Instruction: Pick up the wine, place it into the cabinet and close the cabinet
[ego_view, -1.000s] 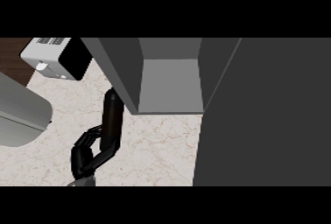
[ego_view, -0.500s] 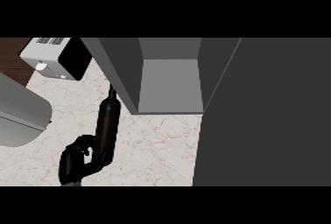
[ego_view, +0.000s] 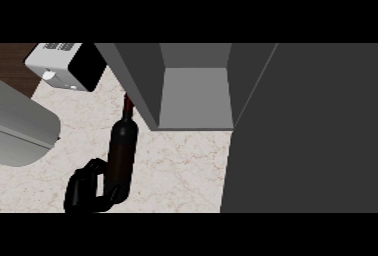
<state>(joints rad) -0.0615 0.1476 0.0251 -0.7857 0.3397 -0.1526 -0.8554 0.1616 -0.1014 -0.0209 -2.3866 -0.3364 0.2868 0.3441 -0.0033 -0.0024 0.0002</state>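
Observation:
The dark wine bottle (ego_view: 122, 150) stands out against the marble counter (ego_view: 177, 170), its neck pointing toward the far edge. It is just left of the open grey cabinet (ego_view: 196, 100). My left hand (ego_view: 81, 190) shows at the lower left. Its thumb lies on the bottle's left side and its fingers curl round the bottle's lower end. The cabinet's inside (ego_view: 193, 95) holds nothing that I can see. Its dark door (ego_view: 303, 135) stands open and fills the right of the view. My right hand does not show.
A white and black appliance (ego_view: 65, 65) stands at the far left of the counter. A large grey rounded body (ego_view: 22, 127) fills the left edge. The cabinet's left wall (ego_view: 136, 85) is close beside the bottle's neck.
The hand has slid toward the lower edge of the view with the bottle. The bottle now looks longer and larger, and its neck has come out from behind the cabinet's left wall.

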